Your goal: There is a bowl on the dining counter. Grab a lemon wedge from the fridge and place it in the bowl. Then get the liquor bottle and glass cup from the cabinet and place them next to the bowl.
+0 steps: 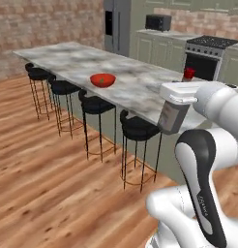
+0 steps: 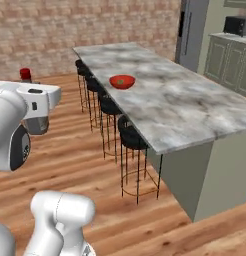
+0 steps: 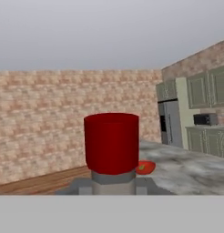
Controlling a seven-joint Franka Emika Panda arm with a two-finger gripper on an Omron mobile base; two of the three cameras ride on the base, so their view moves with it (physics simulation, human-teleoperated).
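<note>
We find almost nothing legible. A small pale mark runs along the dark band of the robot arm (image 1: 204, 203), at about five o'clock in the left base view; it looks like lettering, but we cannot make out any word.

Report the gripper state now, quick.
Gripper: shut on the liquor bottle, gripped just below its red cap.

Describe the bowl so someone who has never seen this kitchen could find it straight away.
Start at the long marble dining counter lined with black stools. The bowl sits on its top near the stool-side edge, toward the far half. It is small, round and bright red, with a tiny greenish lemon wedge inside, and nothing else stands beside it.
</note>
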